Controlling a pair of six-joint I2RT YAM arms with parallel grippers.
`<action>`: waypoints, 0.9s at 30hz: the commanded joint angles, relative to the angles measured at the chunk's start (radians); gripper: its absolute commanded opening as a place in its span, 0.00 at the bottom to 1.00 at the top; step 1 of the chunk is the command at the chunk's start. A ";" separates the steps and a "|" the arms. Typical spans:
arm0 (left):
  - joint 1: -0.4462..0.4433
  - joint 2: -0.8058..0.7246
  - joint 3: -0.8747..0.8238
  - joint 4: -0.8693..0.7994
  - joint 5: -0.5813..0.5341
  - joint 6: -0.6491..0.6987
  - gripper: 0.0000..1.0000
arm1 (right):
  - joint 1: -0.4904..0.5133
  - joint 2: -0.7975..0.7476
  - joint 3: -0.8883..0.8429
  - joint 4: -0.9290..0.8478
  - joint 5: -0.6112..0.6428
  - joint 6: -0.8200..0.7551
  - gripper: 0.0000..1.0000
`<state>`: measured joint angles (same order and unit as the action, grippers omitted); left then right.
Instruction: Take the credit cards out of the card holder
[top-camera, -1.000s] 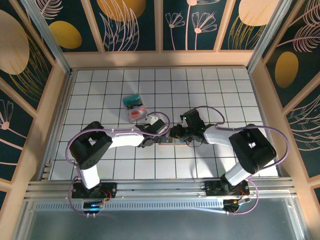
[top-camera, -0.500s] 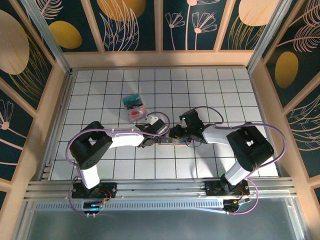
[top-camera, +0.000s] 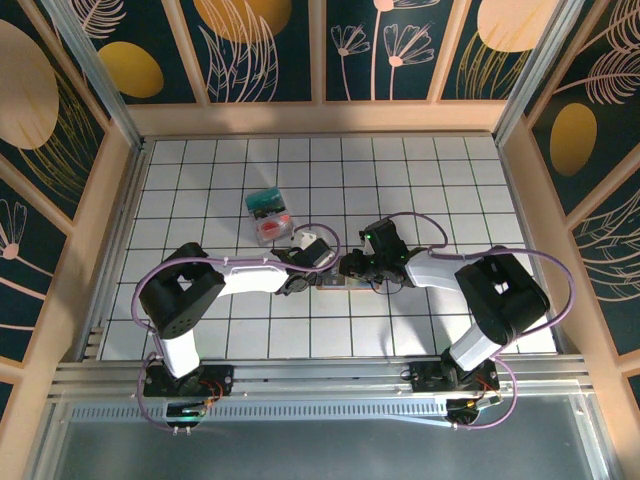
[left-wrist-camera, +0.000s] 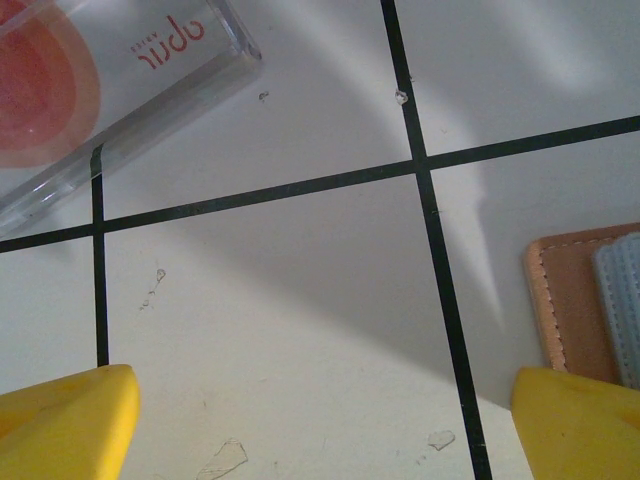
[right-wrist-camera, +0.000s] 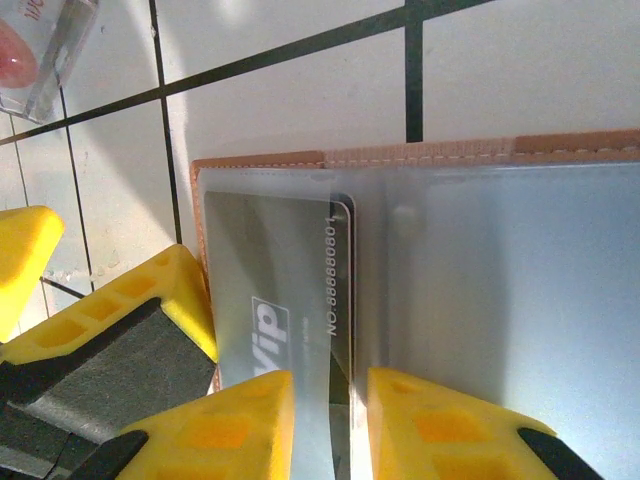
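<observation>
The holder (right-wrist-camera: 420, 150) lies open on the table (top-camera: 450, 180), near its middle, between my two grippers; one dark card (right-wrist-camera: 270, 290) sits under its clear sleeve (right-wrist-camera: 500, 300), so I judge nothing is out yet; right gripper (right-wrist-camera: 330, 425) fingers narrow astride the card's edge, pinched or not I cannot tell; left gripper (left-wrist-camera: 320, 430) wide, empty, just beside; one clear box (top-camera: 268, 215) near.

Right hand (right-wrist-camera: 330, 410) jaws narrowed slightly over card (right-wrist-camera: 265, 290).
</observation>
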<state>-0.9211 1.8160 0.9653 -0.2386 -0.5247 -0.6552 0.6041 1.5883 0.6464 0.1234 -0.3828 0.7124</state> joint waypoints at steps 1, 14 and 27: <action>0.013 0.040 -0.014 -0.049 -0.005 0.008 0.95 | 0.015 -0.026 0.027 0.001 0.003 -0.020 0.25; 0.014 0.046 -0.010 -0.056 -0.001 0.007 0.95 | 0.012 -0.070 0.016 -0.003 -0.018 -0.024 0.24; 0.013 0.046 -0.008 -0.047 0.015 0.009 0.95 | -0.006 0.001 -0.060 0.176 -0.114 0.024 0.23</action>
<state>-0.9211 1.8187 0.9653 -0.2356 -0.5224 -0.6556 0.6018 1.5684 0.6109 0.2024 -0.4290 0.7181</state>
